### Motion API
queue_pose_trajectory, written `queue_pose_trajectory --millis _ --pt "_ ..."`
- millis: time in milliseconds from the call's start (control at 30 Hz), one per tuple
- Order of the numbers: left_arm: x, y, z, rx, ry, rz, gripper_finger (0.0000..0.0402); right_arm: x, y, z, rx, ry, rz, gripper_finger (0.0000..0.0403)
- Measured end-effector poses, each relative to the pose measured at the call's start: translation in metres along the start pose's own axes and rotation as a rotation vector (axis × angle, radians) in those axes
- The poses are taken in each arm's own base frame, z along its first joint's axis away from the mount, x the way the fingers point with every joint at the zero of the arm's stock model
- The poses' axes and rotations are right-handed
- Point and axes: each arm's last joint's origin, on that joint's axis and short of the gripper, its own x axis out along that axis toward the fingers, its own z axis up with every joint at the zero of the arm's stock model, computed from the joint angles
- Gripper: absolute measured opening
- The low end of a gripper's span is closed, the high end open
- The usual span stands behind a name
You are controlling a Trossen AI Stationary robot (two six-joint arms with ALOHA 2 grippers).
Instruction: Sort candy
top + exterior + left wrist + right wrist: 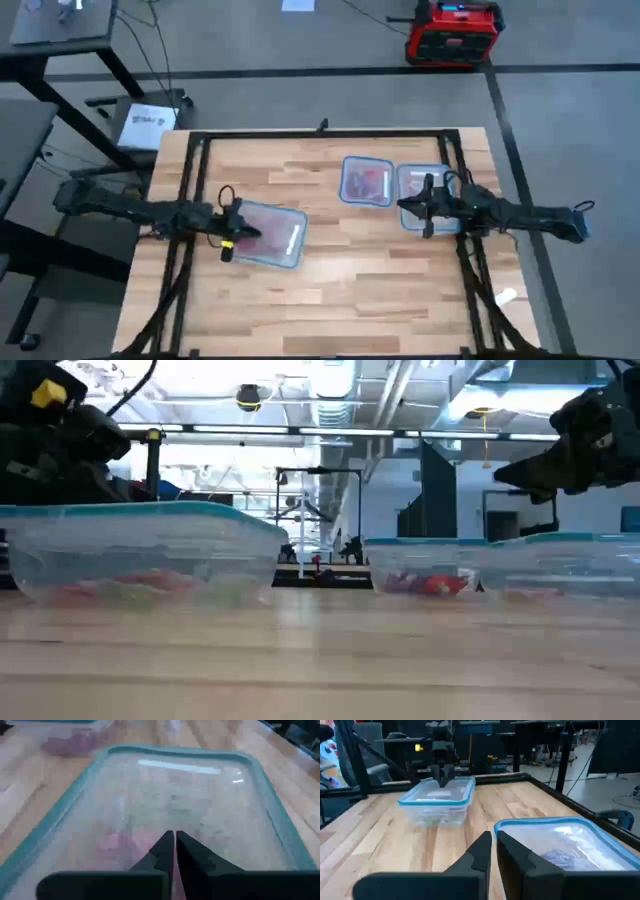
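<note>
A wooden table [330, 280] is seen. Candy [368, 183] lies in tubs [367, 181] near the far right corner. Both grippers, left [243, 233] and right [404, 206], are shut and empty. Candy is probably light and slippery; one wrapper's middle should be pinched.

Left claw [243, 232] and right claw [408, 206] both pinched closed, arms reaching inward from opposite sides.

Red candy [432, 584] in clear, teal-rimmed tub [420, 543] on light wood table [320, 660].

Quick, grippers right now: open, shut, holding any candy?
Left gripper: shut, empty, above the left container.
Right gripper: shut, empty, by the right container.
</note>
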Motion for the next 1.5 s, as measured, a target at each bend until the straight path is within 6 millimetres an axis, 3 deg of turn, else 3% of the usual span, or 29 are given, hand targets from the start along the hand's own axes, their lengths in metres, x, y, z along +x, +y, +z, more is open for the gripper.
queue_pose_trajectory --millis 300,600,1500 --pt "-0.021 0.001 0.014 0.106 -0.225 0.013 0.0006 0.0 0.0 0.0 0.0 -0.005 0.0 0.0017" --pt "-0.033 0.002 0.023 0.086 -0.389 0.015 0.0006 0.0 0.0 0.0 0.0 -0.005 -0.002 0.0017" --pt "-0.032 0.001 0.02 0.088 -0.356 0.012 0.0006 0.0 0.0 0.0 0.0 -0.005 -0.001 0.0017"
